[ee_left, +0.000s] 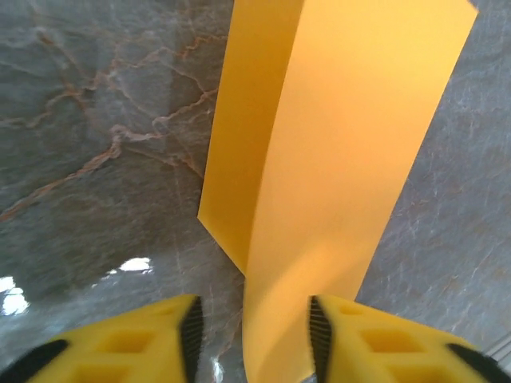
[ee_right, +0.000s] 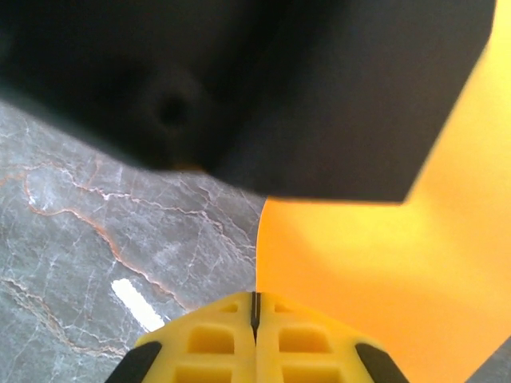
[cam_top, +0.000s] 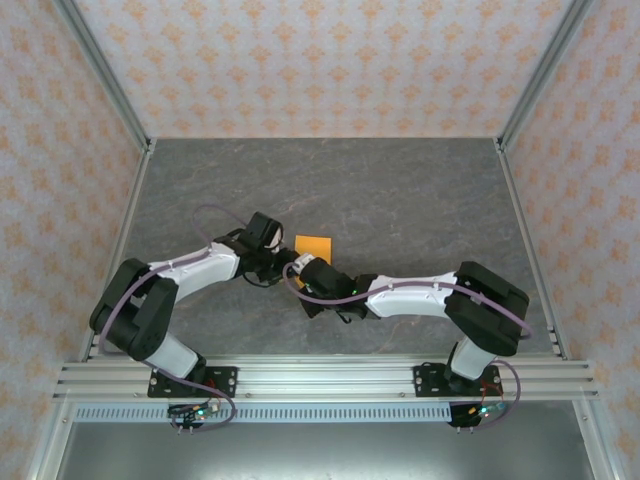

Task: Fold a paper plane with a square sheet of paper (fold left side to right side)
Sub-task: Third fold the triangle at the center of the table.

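Note:
The bright-orange square sheet of paper point(cam_top: 314, 246) lies mid-table, partly folded over into a narrower shape. In the left wrist view the sheet of paper point(ee_left: 343, 144) shows a long crease, and one flap rises toward the camera between the yellow fingers. My left gripper point(ee_left: 254, 335) is open, and that flap sits against its right pad point(ee_left: 318, 335). My right gripper point(ee_right: 255, 307) is shut, and the curved edge of the paper point(ee_right: 383, 271) runs into its seam. From above, the left gripper point(cam_top: 277, 242) and right gripper point(cam_top: 299, 266) meet at the paper's near-left side.
The grey marbled table point(cam_top: 400, 190) is enclosed by patterned walls and metal posts. An aluminium rail point(cam_top: 320, 378) runs along the near edge. A dark blurred body point(ee_right: 279, 80) hangs close over the right wrist camera.

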Action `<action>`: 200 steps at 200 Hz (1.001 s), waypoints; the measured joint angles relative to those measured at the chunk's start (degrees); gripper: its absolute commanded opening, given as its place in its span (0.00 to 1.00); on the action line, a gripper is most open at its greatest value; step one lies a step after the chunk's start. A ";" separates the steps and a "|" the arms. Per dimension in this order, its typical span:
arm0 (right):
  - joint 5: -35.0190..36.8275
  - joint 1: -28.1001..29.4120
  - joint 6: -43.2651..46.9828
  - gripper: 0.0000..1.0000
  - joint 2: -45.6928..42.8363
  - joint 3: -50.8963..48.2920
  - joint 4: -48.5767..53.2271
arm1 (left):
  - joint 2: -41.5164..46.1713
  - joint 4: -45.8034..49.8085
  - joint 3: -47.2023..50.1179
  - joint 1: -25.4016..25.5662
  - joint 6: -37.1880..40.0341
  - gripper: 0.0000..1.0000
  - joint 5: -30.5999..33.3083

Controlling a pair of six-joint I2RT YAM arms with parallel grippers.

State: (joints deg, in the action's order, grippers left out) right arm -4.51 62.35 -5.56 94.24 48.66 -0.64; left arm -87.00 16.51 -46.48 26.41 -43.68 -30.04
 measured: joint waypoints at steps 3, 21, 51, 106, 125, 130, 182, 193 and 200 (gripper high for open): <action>-0.07 0.00 -0.07 0.00 0.00 -0.04 0.00 | 0.35 0.50 -0.22 -0.11 0.50 0.53 0.09; -0.44 0.02 -0.76 0.00 0.00 -0.46 -0.28 | 2.19 3.04 -1.68 -1.09 2.23 0.55 0.96; -1.29 0.00 -1.57 0.00 0.00 -0.57 0.26 | 2.34 5.70 -4.44 -4.09 4.28 0.43 1.09; -3.72 -1.99 -3.13 0.00 0.00 -0.61 0.39 | -9.97 5.31 -15.69 -4.39 8.79 0.25 -4.57; -5.01 -2.97 -3.65 0.00 0.00 -0.61 0.39 | -15.13 5.07 -19.10 -4.22 9.84 0.24 -6.45; -5.35 -3.19 -3.69 0.00 0.00 -0.61 0.39 | -16.35 5.11 -19.96 -4.11 10.19 0.24 -6.91; -9.11 -5.07 -4.96 0.00 0.00 -0.61 0.39 | -28.11 5.60 -27.76 -1.49 13.86 0.21 -8.55; -9.75 -5.53 -5.40 0.00 0.00 -0.61 0.39 | -29.55 5.95 -28.04 -0.98 14.40 0.20 -8.63; -10.14 -5.81 -5.55 0.00 0.00 -0.61 0.39 | -29.77 6.08 -28.28 -0.90 14.80 0.20 -8.87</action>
State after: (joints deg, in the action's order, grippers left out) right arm -14.66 56.53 -11.11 94.24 48.05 -0.25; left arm -116.77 22.59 -74.76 25.52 -28.88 -38.92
